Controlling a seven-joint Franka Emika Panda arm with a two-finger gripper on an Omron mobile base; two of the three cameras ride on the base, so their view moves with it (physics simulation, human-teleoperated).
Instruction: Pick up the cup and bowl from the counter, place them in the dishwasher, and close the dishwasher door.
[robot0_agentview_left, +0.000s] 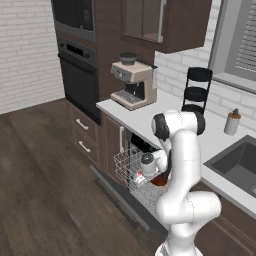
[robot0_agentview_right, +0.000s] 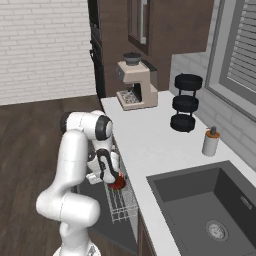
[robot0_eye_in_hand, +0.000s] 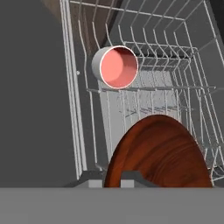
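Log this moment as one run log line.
gripper: shut on bowl | bowl: over dishwasher rack | cup: lying in rack | dishwasher door: open

Cup (robot0_eye_in_hand: 114, 67): short, white, pinkish-red inside; tipped on its side in the rack (robot0_eye_in_hand: 144, 52), mouth facing the hand camera, at the rack's edge nearest the door.

Bowl (robot0_eye_in_hand: 157, 153): shallow, round, reddish-brown with a wood-like sheen; tilted on edge above the rack floor, apart from the cup, its rim at the fingertips.

Dishwasher (robot0_agentview_left: 142, 145): under the counter (robot0_agentview_right: 145, 135), dark interior, light wire rack pulled out.

Door (robot0_agentview_left: 117, 192): dark flat panel, folded down and open, lying below the rack.
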